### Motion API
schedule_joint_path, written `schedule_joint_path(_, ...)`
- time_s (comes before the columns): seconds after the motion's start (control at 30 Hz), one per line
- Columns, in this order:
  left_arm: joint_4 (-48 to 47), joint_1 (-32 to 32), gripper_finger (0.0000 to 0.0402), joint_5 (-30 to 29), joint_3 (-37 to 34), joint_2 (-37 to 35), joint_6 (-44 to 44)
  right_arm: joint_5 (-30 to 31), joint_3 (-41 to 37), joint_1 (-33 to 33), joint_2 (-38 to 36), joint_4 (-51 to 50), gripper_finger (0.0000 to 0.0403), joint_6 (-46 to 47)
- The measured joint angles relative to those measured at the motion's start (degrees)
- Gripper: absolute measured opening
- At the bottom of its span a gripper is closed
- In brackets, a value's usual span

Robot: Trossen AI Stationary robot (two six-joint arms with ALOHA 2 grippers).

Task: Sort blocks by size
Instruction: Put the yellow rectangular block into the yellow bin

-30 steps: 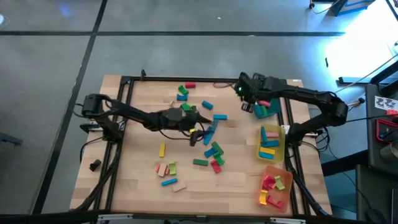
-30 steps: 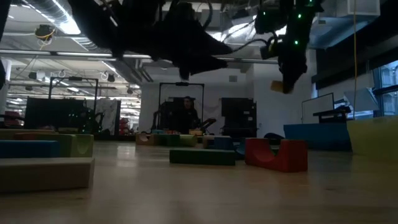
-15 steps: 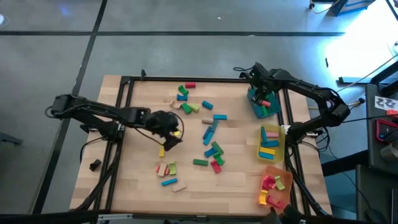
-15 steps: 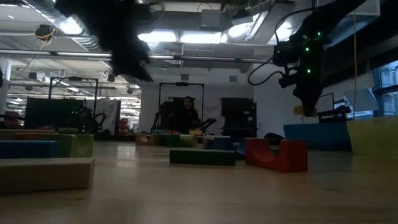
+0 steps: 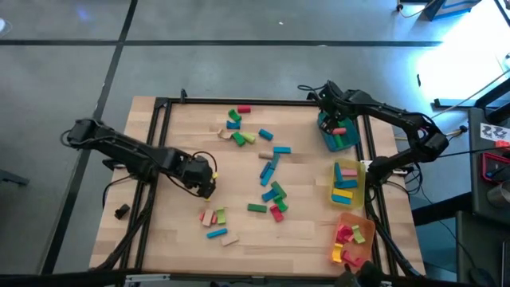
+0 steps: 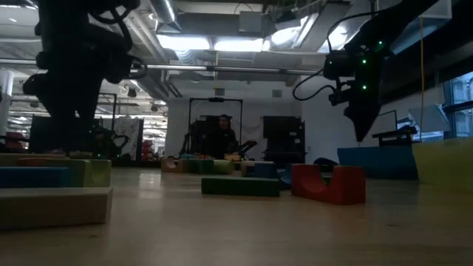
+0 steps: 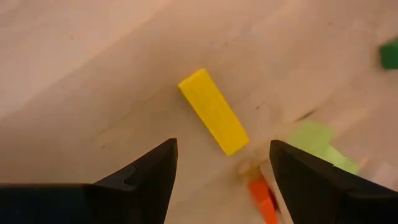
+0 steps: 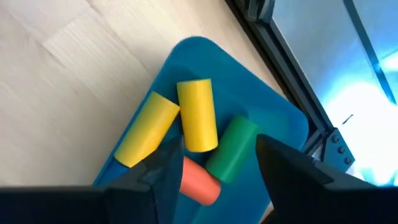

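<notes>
Wooden blocks (image 5: 269, 171) in several colours lie scattered flat on the table's middle. My left gripper (image 7: 222, 149) points down, open, over a yellow bar (image 7: 213, 112) that lies flat on the table; its fingers stand apart above the bar's near end. In the high view this gripper (image 5: 207, 183) covers the bar. My right gripper (image 8: 217, 146) hangs open above the teal tray (image 8: 205, 50) at the far right (image 5: 344, 143). In the tray lie two yellow cylinders (image 8: 198, 115), a green one (image 8: 231, 149) and a red one (image 8: 199, 183).
A yellow tray (image 5: 360, 185) and an orange tray (image 5: 365, 239), both with blocks in them, stand along the right edge, nearer than the teal one. More blocks lie near the front left (image 5: 215, 217) and at the far middle (image 5: 237, 126). A black frame rims the table.
My left gripper has swung from the table's middle toward the left and near edge and tipped over to point down above the yellow bar. My right gripper has moved right and down over the teal tray; the yellow piece seen at its fingertips earlier is no longer there.
</notes>
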Motion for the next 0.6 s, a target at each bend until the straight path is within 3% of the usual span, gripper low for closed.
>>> schedule_joint_path(0.37, 8.3, -2.2, 0.0241, -0.3, -0.1, 12.4, -3.1, -3.5, 0.0, 0.0, 0.0, 0.4, 0.0200, 0.2)
schedule_joint_path(0.6, 7.9, -2.1, 0.0241, -0.6, 0.2, 19.3, -4.9, -5.3, 0.0, 0.0, 0.0, 0.3, 0.0200, 0.2)
